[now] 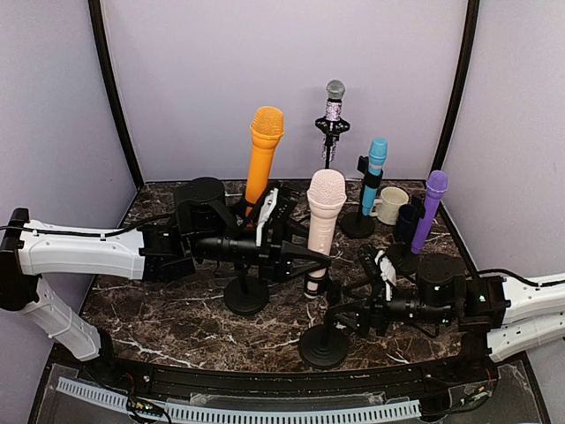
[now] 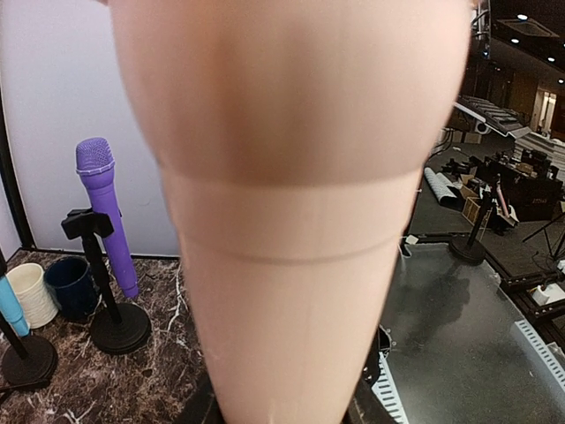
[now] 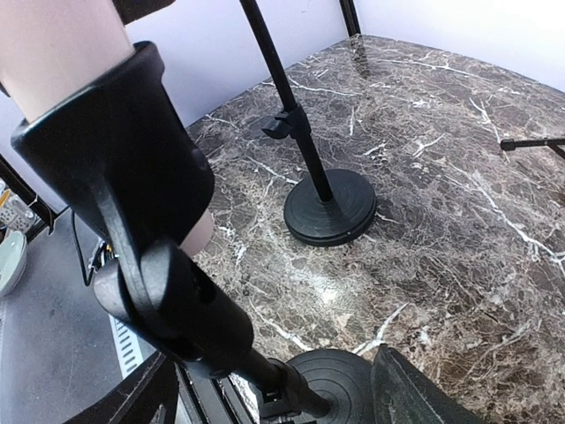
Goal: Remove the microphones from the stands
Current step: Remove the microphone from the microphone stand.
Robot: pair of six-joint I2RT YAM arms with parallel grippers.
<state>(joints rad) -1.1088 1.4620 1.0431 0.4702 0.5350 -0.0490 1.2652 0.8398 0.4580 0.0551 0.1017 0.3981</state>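
Not done. We saw the peach microphone at frame centre, seated in the clip of its stand. Left gripper jaws were clenched on it, probably, since the wrist view was blocked. Right gripper jaws were released around the pole. Lift-out was left.

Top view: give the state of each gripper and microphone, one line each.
left gripper, shut on pink microphone
right gripper, open, astride the stand pole
pink microphone, upright, seated in the clip
orange microphone, upright, mount hidden behind arm
blue microphone, on its stand
purple microphone, on its stand
silver microphone, on its stand
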